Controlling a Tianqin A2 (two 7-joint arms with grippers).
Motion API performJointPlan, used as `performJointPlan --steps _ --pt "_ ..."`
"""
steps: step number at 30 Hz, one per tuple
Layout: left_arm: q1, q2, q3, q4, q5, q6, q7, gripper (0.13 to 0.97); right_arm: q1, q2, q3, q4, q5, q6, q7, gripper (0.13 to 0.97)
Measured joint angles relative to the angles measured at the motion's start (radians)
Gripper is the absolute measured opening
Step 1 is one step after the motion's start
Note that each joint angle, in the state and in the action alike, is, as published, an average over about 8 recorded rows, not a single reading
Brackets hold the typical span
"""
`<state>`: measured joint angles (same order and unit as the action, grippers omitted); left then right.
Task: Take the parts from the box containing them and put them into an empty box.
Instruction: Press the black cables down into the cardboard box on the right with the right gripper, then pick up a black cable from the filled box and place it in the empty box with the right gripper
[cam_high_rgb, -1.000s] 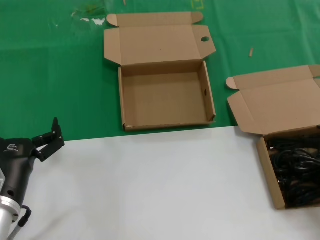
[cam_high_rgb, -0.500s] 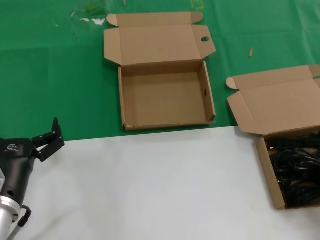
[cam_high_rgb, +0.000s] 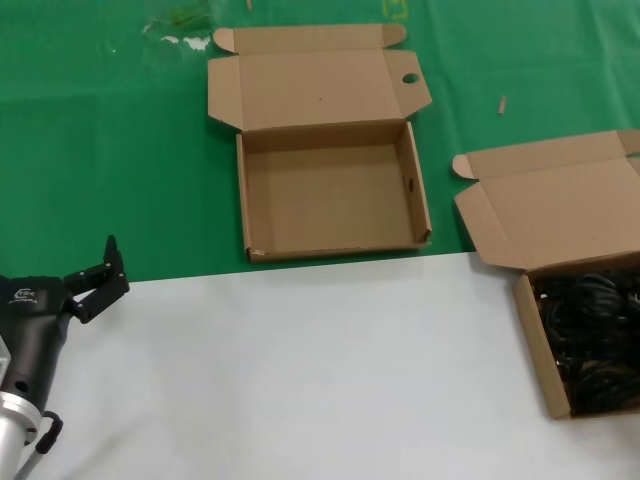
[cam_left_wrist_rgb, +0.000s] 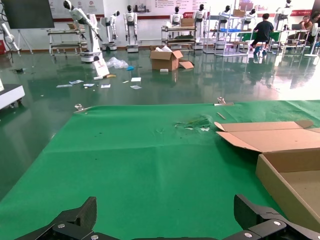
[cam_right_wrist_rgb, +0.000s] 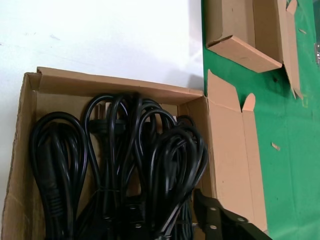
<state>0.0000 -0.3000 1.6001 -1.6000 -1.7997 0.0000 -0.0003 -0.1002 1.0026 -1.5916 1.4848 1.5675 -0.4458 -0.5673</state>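
Right gripper (cam_right_wrist_rgb: 220, 220) over the parts (cam_right_wrist_rgb: 120, 170), state indeterminate; tangled cords risk lifting together. Left gripper (cam_high_rgb: 95, 275) apart, lower left.

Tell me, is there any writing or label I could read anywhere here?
Small white logo on the left gripper body: too small to read.
Red banner on the hall's far wall: too blurred to read.
Both cardboard boxes, the empty box and the cord box: no print visible.

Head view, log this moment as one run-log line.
left gripper: open, parked near table edge | right gripper: over cords in full box | empty box: nothing inside
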Motion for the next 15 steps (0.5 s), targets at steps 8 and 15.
performJointPlan --steps 8,15 --pt "0.000 0.000 0.000 0.000 0.000 0.000 0.000 0.966 0.004 0.003 -0.002 -0.005 0.005 0.004 0.005 0.287" --pt "0.000 0.000 0.000 0.000 0.000 0.000 0.000 0.966 0.013 0.002 -0.003 0.008 0.002 0.016 0.013 0.246"
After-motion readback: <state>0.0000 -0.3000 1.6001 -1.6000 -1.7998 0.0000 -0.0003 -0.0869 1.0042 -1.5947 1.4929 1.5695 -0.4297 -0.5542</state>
